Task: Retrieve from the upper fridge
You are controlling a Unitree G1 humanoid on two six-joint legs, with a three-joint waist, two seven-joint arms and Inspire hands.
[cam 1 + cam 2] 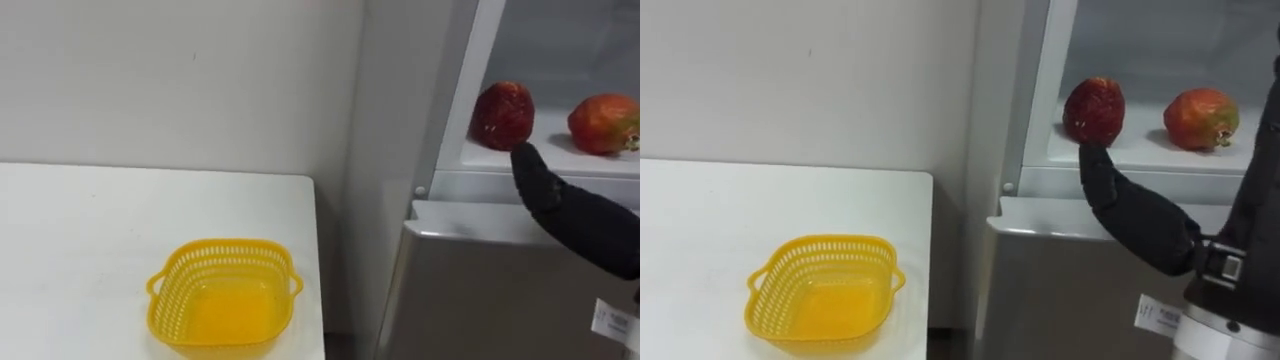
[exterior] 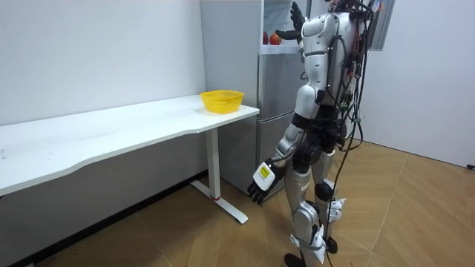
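Left eye view: right hand cropped

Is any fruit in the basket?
No: the basket holds nothing, while the dark fruit and the red fruit sit on the fridge shelf.

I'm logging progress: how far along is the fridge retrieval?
Done: the grey fridge's upper compartment is open. In hand: nothing yet; the right hand reaches, fingers straight, toward the dark red round fruit on its white shelf; the left hand hangs idle. Left: grasp the fruit and lift it out, perhaps into the yellow plastic basket on the white table.
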